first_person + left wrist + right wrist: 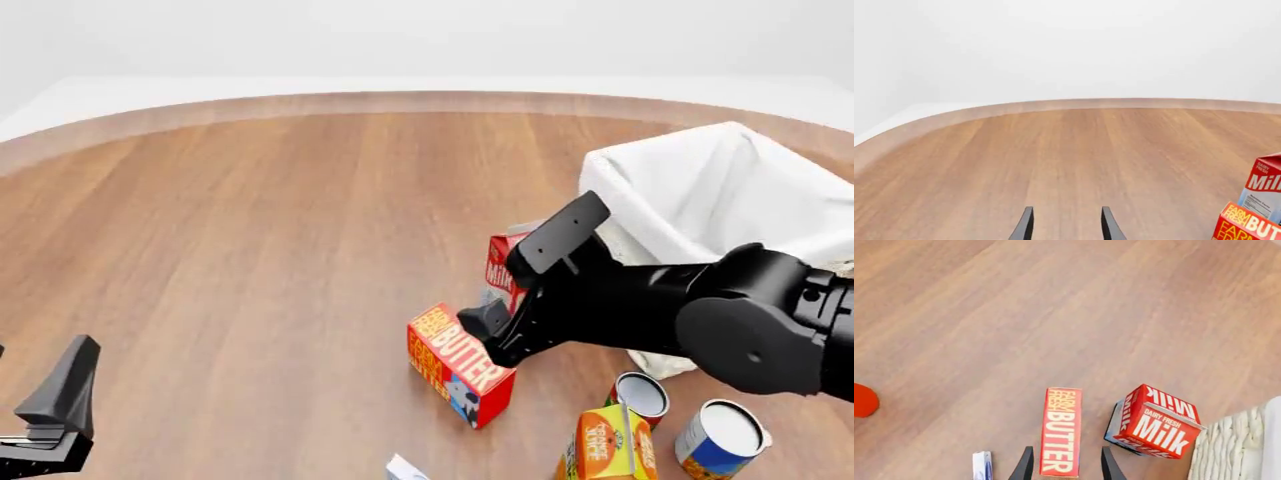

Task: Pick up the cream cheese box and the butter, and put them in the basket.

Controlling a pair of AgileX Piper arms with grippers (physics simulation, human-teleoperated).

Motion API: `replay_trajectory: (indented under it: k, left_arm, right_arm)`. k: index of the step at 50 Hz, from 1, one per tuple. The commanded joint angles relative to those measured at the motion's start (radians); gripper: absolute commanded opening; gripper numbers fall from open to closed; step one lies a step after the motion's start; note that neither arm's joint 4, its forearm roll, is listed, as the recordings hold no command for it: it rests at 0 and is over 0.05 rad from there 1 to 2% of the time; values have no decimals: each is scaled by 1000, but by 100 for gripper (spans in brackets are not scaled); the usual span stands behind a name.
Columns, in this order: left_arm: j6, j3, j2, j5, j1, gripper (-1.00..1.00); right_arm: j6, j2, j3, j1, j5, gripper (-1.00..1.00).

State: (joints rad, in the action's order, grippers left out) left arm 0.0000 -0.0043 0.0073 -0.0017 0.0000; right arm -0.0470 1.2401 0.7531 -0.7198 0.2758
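— Right gripper: black fingers apart, hanging above the red-and-orange oblong butter carton, straddling its width; nothing held.

— Why there?

— Likely lining up to descend. Butter lies on the wooden table, beside the red-and-white gabled milk carton, near the cream wicker basket.

— Left gripper?

— Spread, idle, empty.

Front camera overlooks table; wrist cameras ride close (all share butter)
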Motion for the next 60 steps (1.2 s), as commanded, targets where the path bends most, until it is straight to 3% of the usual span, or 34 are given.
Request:
replay_trajectory:
  k: [1,10,39,51,56,57,60]
  left_arm:
    - [0,0,0,0,0,100]
    - [0,0,0,0,0,100]
    - [0,0,0,0,0,100]
    - [0,0,0,0,0,100]
    - [0,0,0,0,0,100]
    - [0,0,0,0,0,100]
    - [0,0,0,0,0,100]
  right_arm:
    - [12,41,-25,-3,-37,100]
    - [-1,58,9,-9,-10,100]
    - [-48,243,30,-6,-55,100]
    - [-37,270,41,-14,-47,100]
    - [-28,287,12,-8,-85,100]
    - [26,319,-33,-34,-138,100]
    - [25,328,-37,-31,-146,100]
